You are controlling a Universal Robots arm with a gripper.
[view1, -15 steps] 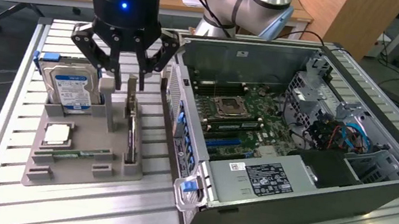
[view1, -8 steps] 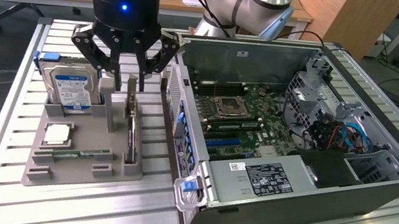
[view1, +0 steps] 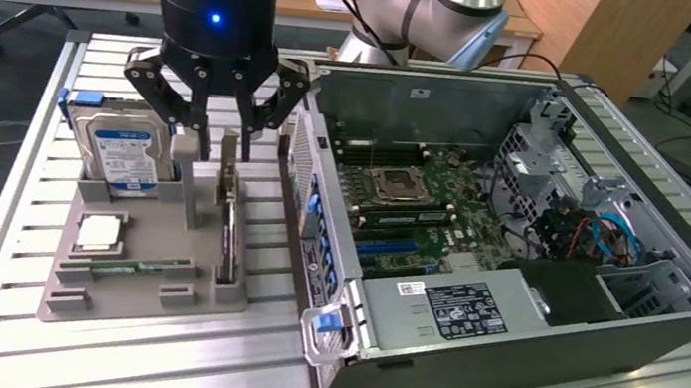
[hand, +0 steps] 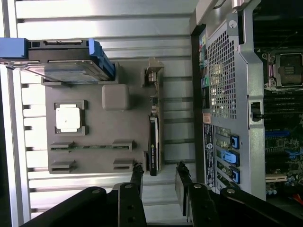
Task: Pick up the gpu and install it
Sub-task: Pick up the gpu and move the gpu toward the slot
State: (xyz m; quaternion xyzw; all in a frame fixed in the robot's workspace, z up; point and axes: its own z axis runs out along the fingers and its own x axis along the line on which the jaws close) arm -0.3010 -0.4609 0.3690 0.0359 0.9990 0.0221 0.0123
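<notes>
1. Exterior view. Find the pincer (view1: pixel 225 143) spread wide and holding nothing, hanging over the grey tray (view1: pixel 104 298) on the table (view1: pixel 135 367). Look just beneath its fingertips for the gpu (view1: pixel 229 229), standing on edge in its slot, apparently untouched and not yet lifted.
2. Same view, as a judgement on doing this step well. Keep one finger to each flat face of the thin card. Centre over it before closing, grip the faces rather than the top edge, and stay plumb so as not to bind in the slot. Mind the hard drive (view1: pixel 123 157), close on the exterior view's left of the pincer, and the computer case (view1: pixel 509 276), close on the exterior view's right.
3. Same view, counted: one gpu, one hard drive, one processor (view1: pixel 100 232), one memory stick (view1: pixel 128 266), one tray, one open case.
4. Wrist view. See the pincer (hand: pixel 159 177) again with fingertips well apart and empty. Note the gpu (hand: pixel 154 146) running straight out from the gap between them, its near end about level with the tips, touching neither as far as can be judged.
5. Same view, counted: one gpu, one hard drive (hand: pixel 66 64), one processor (hand: pixel 67 118), one memory stick (hand: pixel 80 147), all seated in the tray (hand: pixel 128 127), beside one case (hand: pixel 227 94).
</notes>
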